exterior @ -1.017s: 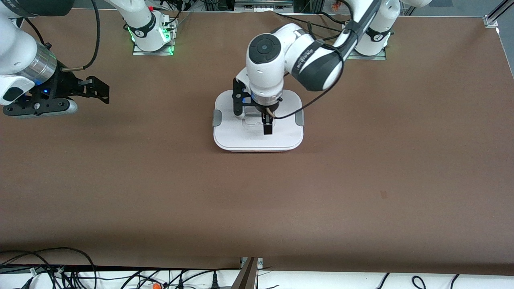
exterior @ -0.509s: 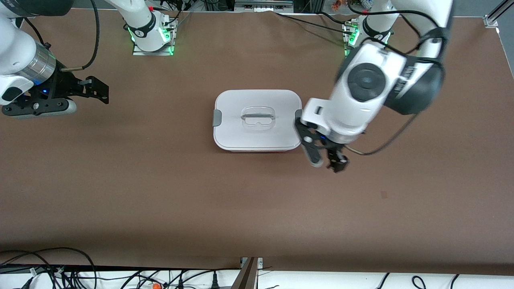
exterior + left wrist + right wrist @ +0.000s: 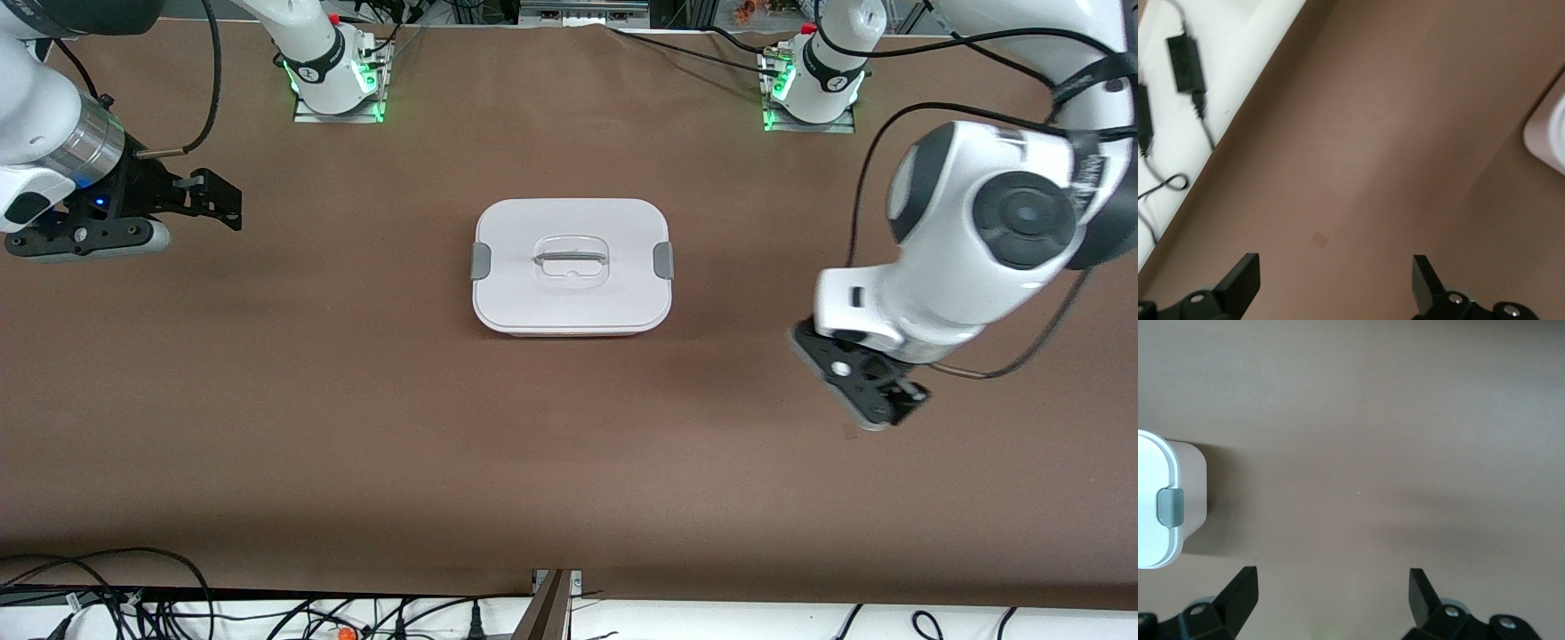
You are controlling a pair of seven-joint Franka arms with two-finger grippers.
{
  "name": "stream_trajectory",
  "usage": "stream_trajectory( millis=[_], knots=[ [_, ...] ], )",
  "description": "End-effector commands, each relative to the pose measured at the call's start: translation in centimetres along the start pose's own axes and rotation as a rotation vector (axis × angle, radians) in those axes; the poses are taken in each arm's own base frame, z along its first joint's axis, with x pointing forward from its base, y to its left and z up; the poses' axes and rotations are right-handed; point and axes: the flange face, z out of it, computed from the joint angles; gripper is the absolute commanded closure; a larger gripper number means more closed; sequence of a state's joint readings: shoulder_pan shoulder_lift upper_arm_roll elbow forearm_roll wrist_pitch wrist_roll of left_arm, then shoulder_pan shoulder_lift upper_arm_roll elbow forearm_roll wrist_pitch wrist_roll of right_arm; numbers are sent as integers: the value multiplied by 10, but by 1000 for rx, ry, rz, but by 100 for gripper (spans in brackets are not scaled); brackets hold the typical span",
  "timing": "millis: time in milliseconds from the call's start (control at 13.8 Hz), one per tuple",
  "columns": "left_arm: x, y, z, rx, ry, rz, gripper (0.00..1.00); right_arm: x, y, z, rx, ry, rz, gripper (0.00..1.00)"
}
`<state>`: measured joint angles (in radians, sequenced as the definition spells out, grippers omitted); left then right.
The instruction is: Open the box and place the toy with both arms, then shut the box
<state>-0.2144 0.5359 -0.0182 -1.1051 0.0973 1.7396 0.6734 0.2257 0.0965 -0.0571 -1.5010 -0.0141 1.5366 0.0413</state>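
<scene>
The box [image 3: 571, 267] stands at the middle of the table with its white lid on, a grey clip [image 3: 480, 260] at each end and a clear handle [image 3: 572, 260] in the middle. The toy is out of view. My left gripper [image 3: 876, 400] is open and empty, over bare table toward the left arm's end, apart from the box. In the left wrist view [image 3: 1335, 277] only a corner of the box [image 3: 1548, 137] shows. My right gripper [image 3: 233, 206] is open and empty over the right arm's end, waiting. The right wrist view [image 3: 1331, 593] shows the box's end [image 3: 1158, 500].
Both arm bases [image 3: 333, 76] [image 3: 813, 76] stand at the table's edge farthest from the front camera. Cables and a white strip [image 3: 267, 618] run along the nearest edge; power adapters [image 3: 1185, 63] lie there. A small mark [image 3: 850, 431] is on the brown tabletop.
My left gripper has left the lid's handle and swung away toward the left arm's end of the table. The lid stays on the box. The right arm has not moved.
</scene>
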Motion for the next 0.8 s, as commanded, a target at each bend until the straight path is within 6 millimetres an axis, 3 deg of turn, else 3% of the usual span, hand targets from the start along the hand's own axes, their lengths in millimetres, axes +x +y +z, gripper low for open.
stream_trajectory(
  millis=[0, 218, 363, 581, 726],
  knots=[
    [-59, -39, -49, 12, 27, -113, 0, 0, -3, -7, -11, 19, 8, 0],
    [-101, -55, -71, 21, 32, -206, 0, 0, -2, -8, -11, 22, 10, 0],
    [-134, -56, -79, 7, 18, -403, 0, 1, 0, -8, -12, 25, 13, 0],
    [-176, -43, -80, -85, -9, -657, 0, 3, -2, -10, -28, 46, 6, 0],
    [-190, -44, -78, -98, -18, -694, 0, 4, 0, -9, -37, 48, 7, 0]
  ],
)
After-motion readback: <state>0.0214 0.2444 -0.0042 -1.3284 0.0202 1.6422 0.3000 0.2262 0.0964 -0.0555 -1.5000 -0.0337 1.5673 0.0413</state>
